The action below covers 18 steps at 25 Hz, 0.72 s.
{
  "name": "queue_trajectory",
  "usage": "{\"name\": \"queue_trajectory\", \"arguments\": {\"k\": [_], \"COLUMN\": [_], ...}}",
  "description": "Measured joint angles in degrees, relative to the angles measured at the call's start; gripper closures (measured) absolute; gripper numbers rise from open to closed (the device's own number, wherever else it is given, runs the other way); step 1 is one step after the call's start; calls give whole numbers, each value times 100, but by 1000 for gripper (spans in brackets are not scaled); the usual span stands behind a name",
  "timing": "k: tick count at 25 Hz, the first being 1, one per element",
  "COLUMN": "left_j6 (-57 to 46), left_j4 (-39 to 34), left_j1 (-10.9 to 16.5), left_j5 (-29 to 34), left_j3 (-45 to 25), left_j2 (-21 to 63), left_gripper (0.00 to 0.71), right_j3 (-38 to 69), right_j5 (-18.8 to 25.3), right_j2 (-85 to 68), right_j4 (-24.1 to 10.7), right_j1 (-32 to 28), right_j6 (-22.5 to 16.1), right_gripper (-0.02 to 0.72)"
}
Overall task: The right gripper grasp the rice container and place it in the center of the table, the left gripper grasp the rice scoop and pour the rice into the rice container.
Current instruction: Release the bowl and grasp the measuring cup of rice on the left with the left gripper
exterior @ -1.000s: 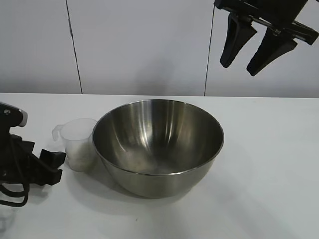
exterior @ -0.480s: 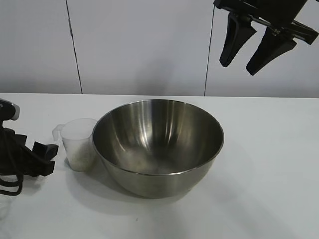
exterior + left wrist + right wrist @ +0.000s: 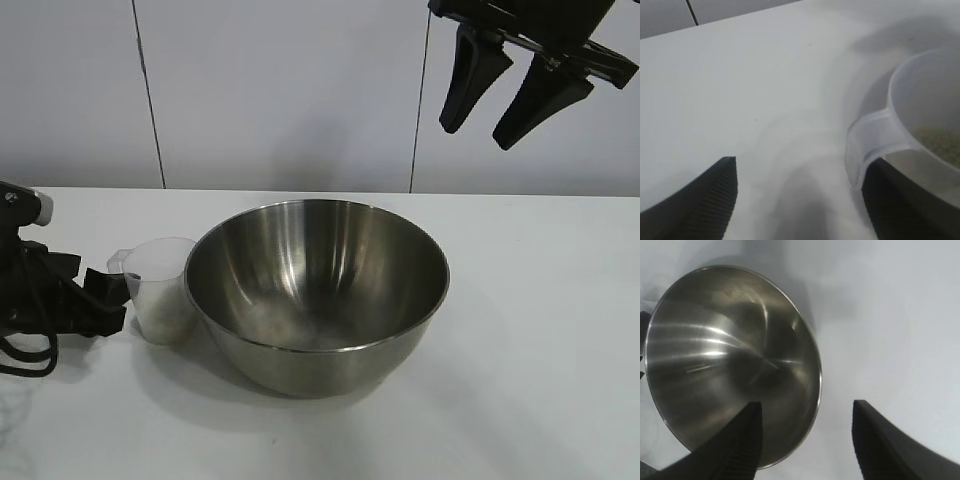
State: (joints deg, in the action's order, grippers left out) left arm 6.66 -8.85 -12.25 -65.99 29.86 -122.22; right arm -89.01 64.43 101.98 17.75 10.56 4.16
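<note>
Your left gripper [image 3: 108, 293], the black wedge-fingered one at the table's left edge, has shifted since a second ago: it rose a little and edged toward the scoop, and now sits just beside the small frosted translucent plastic rice scoop [image 3: 160, 290], fingers spread. In the left wrist view one finger [image 3: 900, 200] lies close under the scoop's tab handle [image 3: 871, 137] and the other stands well clear, so nothing is pinched yet. Off-white rice [image 3: 940, 145] shows inside the scoop.

Scoop and big shiny stainless-steel rice container [image 3: 316, 292] haven't moved; scoop stands upright, touching or nearly touching the bowl's left side. Bowl sits about mid-way on the plain white table [image 3: 540, 350], empty as far as you can see.

Your right gripper [image 3: 508, 95] hangs high at far right, fingers apart, holding nothing, unchanged.

Judgement: container placement looks done; you're in the approach to the scoop handle, pour not yet begun.
</note>
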Motion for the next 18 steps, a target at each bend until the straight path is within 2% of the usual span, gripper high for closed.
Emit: {"name": "queue_trajectory", "arguments": {"k": [3,6,15,18], "left_j6": [-33,-40,-255,-558], "left_j4": [-33,-49,-62,-62], "left_j1": [0,0,0,0], "left_j5": [0,0,0,14], "left_j3": [35,37,37,37], "left_j2": [-1,-13,-17,122], "left_gripper": [236,359,662,696], "right_j3": [0,0,0,0], "right_j5": [0,-5,-5,-5], "right_j2": [0,0,0,0], "right_j4": [0,0,0,0], "right_j1": [0,0,0,0], "right_j6": [0,0,0,0], "right_gripper": [333,333,333,333]}}
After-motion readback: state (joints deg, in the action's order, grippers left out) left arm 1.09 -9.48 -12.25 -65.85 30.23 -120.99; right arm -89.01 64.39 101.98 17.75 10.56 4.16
